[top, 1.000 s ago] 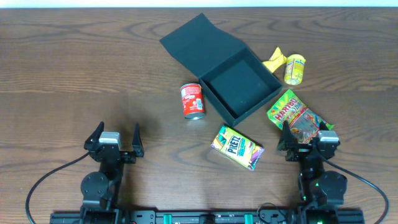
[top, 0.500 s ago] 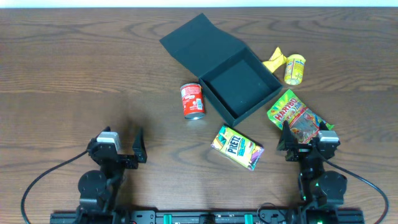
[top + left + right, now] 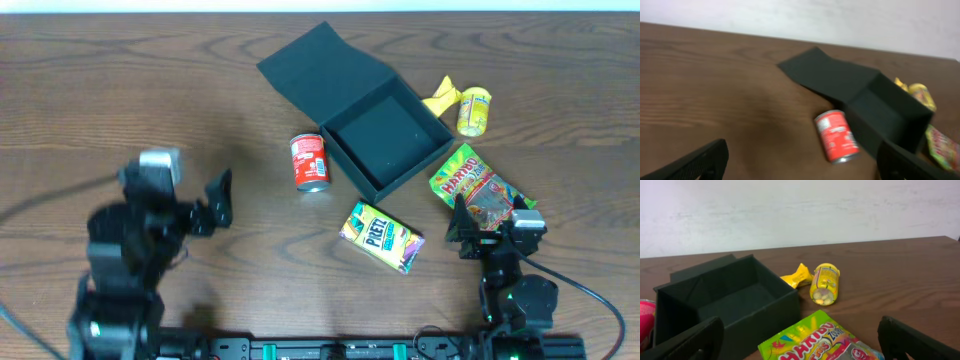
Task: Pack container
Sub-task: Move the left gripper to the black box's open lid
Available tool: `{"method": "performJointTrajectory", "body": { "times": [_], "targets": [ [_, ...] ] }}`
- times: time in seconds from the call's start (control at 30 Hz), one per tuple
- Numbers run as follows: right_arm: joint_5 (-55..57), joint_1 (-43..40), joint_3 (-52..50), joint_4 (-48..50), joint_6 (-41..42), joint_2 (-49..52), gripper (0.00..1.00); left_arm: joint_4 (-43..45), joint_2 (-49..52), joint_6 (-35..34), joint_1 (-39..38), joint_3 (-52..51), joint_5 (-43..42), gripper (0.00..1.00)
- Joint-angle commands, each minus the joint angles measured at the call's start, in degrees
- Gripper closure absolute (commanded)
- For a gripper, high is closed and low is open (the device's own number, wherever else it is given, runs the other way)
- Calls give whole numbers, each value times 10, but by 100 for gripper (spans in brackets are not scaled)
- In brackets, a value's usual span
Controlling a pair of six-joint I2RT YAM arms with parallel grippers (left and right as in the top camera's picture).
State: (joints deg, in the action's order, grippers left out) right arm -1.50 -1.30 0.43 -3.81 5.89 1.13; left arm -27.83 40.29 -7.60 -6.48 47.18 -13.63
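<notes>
The container (image 3: pixel 388 138) is a black square box lying open at the table's centre back, its flap lid (image 3: pixel 318 62) folded out to the far left; it looks empty. It also shows in the left wrist view (image 3: pixel 887 112) and the right wrist view (image 3: pixel 730 302). A red can (image 3: pixel 310 162) lies on its side left of the box, ahead of my left gripper (image 3: pixel 185 203), which is open, empty and raised over the table. My right gripper (image 3: pixel 493 222) is open and empty at the front right, just in front of a Haribo bag (image 3: pixel 478 185).
A yellow-green snack packet (image 3: pixel 381 237) lies in front of the box. A yellow jar (image 3: pixel 474 111) and a yellow wrapper (image 3: pixel 441 98) lie right of the box. The Haribo bag (image 3: pixel 822 340) lies between my right fingers in the right wrist view.
My left arm has lifted off its rest and swung up and forward, turning toward the red can. The right arm and all objects have not moved.
</notes>
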Motion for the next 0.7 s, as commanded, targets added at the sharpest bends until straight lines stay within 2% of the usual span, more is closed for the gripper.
{"method": "performJointTrajectory", "body": {
  "times": [0.0, 0.13, 0.23, 0.43, 0.6, 0.67],
  "targets": [
    [-2, 2, -1, -3, 7, 0, 1, -40, 85, -18, -34, 106, -25, 5],
    [-2, 2, -1, -3, 7, 0, 1, -92, 178, -84, -113, 214, -25, 4],
    [-2, 2, -1, -3, 7, 0, 1, -89, 236, -127, -190, 257, -30, 5],
    [-2, 2, -1, -3, 7, 0, 1, -35, 316, -196, -300, 262, -59, 5],
    [-2, 2, -1, -3, 7, 0, 1, 28, 380, -293, -345, 262, -60, 3],
    [-2, 2, -1, -3, 7, 0, 1, 24, 409, -344, -357, 263, -50, 2]
  ]
}}
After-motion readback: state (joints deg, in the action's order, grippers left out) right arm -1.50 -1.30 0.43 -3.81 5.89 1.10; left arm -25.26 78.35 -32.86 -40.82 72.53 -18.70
